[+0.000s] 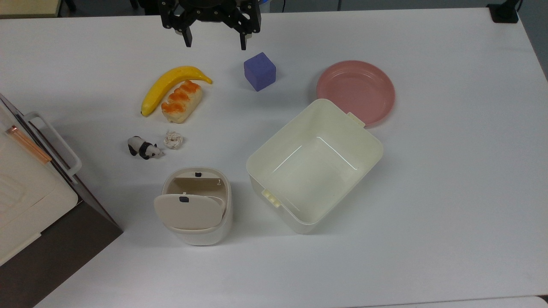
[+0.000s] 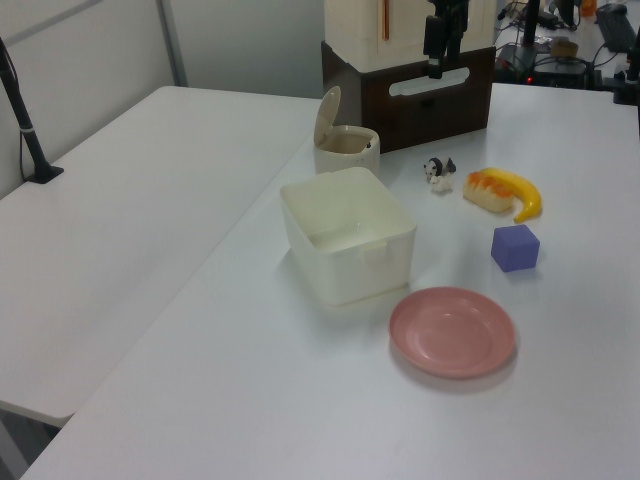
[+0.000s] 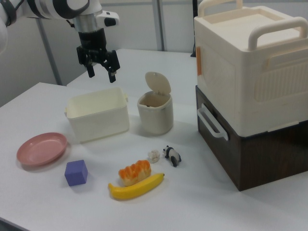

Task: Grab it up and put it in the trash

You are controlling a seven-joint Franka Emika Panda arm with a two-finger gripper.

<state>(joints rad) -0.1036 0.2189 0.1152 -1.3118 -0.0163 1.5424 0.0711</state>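
Status: no step completed. In the top view, left to right: the panda figurine [image 1: 144, 148], then the paper wad [image 1: 174, 139] just beside it on the counter [image 1: 428, 192], above the open trash bin [image 1: 195, 207]. The wad is small, crumpled, off-white. The tool [image 1: 212, 39] hangs well apart, jaws wide, empty.

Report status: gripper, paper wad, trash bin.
Gripper open, empty, high above table. Paper wad untouched beside panda. Trash bin flap up, path clear.

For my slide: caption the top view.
Open pincer poised above the table, far from the paper wad beside the open-lidded bin.
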